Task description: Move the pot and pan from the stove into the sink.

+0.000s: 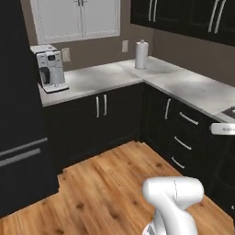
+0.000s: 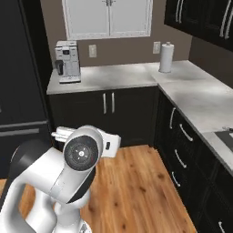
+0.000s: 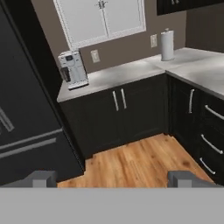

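Note:
The pot, the pan and the sink are out of view. A dark corner of something set into the pale marble counter point(image 1: 193, 87) shows at the right edge point(image 1: 231, 111), with the same dark corner in the right base view point(image 2: 225, 135); I cannot tell whether it is the stove. My gripper point(image 3: 113, 180) hangs over the wooden floor, facing the corner cabinets. It is open, its two fingertips point(image 3: 41, 178) far apart with nothing between them.
A white coffee machine point(image 1: 50, 69) and a paper towel roll point(image 1: 141, 54) stand on the counter. A tall black fridge point(image 1: 18, 114) fills the left. Dark cabinets and drawers point(image 1: 181, 133) run under the counter. Wooden floor point(image 1: 105, 183) lies open ahead.

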